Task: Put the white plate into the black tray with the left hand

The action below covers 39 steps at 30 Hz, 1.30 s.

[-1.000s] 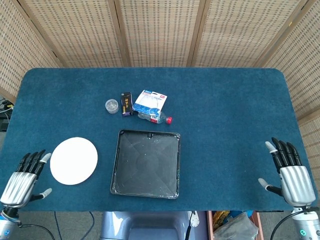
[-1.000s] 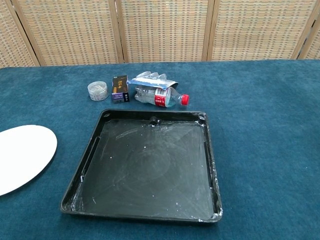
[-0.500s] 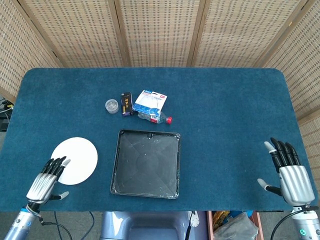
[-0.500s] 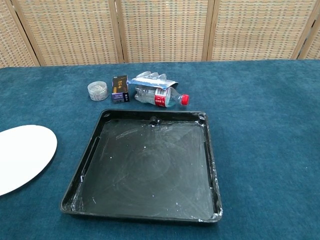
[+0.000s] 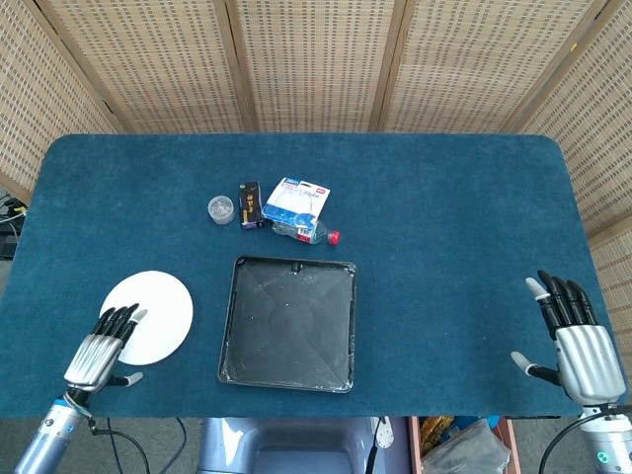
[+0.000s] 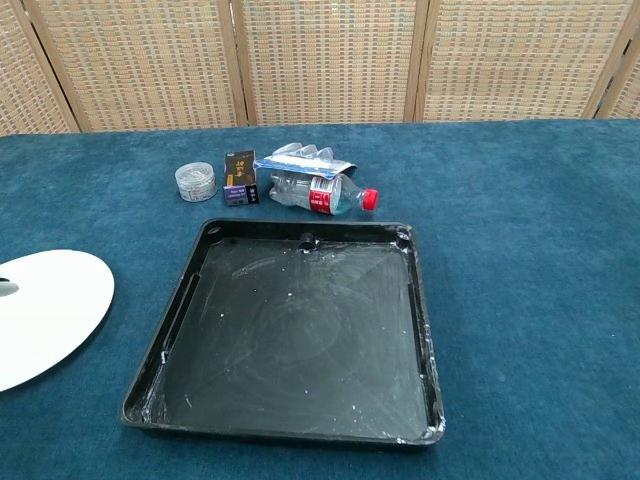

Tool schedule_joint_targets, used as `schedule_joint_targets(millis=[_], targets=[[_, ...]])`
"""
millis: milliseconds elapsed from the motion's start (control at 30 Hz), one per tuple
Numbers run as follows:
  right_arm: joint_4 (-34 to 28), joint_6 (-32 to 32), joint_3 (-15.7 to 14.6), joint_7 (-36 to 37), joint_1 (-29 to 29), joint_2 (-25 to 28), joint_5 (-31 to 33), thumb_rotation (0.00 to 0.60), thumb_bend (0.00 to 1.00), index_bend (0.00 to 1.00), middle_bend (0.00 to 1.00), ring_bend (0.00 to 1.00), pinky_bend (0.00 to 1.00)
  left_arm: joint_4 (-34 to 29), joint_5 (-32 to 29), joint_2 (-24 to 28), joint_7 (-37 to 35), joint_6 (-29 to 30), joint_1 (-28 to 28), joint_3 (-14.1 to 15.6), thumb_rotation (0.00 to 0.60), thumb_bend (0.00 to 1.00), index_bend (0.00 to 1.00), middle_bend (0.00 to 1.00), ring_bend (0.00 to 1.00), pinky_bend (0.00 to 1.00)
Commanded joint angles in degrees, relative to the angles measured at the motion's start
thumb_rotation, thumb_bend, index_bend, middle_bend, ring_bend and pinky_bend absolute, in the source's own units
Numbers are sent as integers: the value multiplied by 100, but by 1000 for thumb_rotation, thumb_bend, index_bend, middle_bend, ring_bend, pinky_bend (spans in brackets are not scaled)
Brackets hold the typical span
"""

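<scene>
Over white plate (image 5: 155,314), left hand (image 5: 102,345) seemingly touching.

A square black plastic tray (image 6: 160,375) is seen at centre on the blue cloth-covered table (image 6: 530,260). At nine o'clock a round white plate (image 6: 50,315) is cut by the edge. At eleven o'clock a clear red-capped bottle (image 6: 320,193), a small dark box (image 6: 238,178) and a small round clear jar (image 6: 195,181) are grouped.

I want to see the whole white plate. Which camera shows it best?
The head view: the whole round white plate shows there, with the left hand at its near edge. The chest view cuts the plate off at the picture's left edge.
</scene>
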Motion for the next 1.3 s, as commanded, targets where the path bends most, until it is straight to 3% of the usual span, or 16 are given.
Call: schedule_joint_targets(millis=[33, 800, 1300], targets=[[-4, 0, -1, 9, 0, 5, 4, 600, 0, 0, 0, 0, 0, 33, 7, 0, -24, 46, -5, 14, 600, 197, 66, 0, 0, 0], [-20, -35, -11, 45, 14, 31, 29, 600, 0, 0, 0, 0, 0, 30, -158, 45, 7, -20, -69, 9, 600, 253, 173, 0, 0, 0], [-30, -53, -13, 69, 23, 40, 47, 600, 0, 0, 0, 0, 0, -111, -256, 119, 30, -11, -236, -165, 600, 312, 272, 0, 0, 0]])
